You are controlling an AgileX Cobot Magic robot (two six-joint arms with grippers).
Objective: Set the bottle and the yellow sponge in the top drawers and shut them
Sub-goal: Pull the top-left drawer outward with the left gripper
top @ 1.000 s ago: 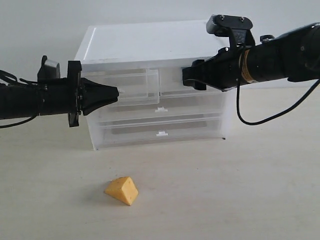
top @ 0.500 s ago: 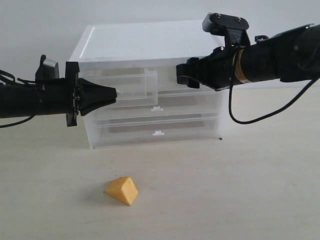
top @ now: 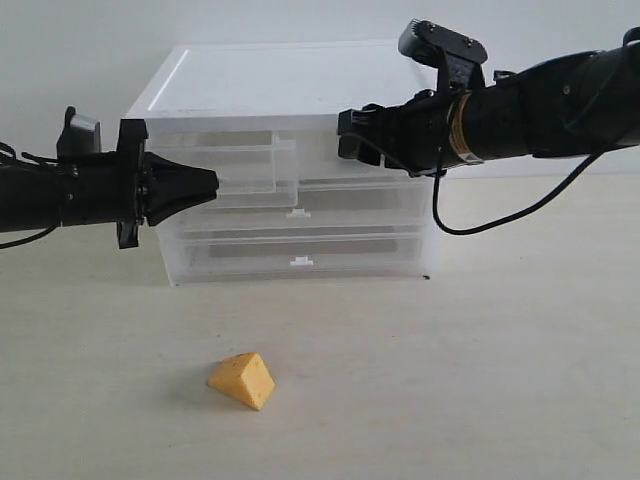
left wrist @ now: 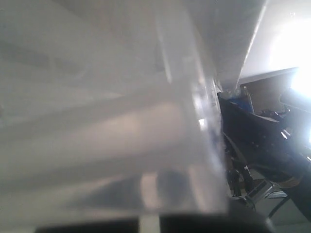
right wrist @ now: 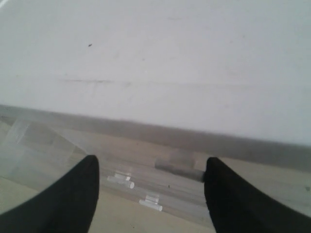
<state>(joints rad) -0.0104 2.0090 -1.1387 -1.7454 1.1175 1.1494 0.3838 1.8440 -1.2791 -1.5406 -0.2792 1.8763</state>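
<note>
Exterior: one yellow sponge [top: 243, 380] lies loose on the counter [top: 500, 380] in front of the cabinet [top: 290, 85]. No bottle in view. The left top drawer [top: 245, 170] is pulled out with the left hand [top: 212, 184] at it, so sponge stow and drawer closing look outstanding. Left wrist: only clear plastic close up, can't tell that hand's grip. Right wrist: right hand [right wrist: 150, 165] spread wide, empty, over the cabinet.

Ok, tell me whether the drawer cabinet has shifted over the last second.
Yes. The cabinet has slid left, judged against the yellow sponge, which stayed put.
</note>
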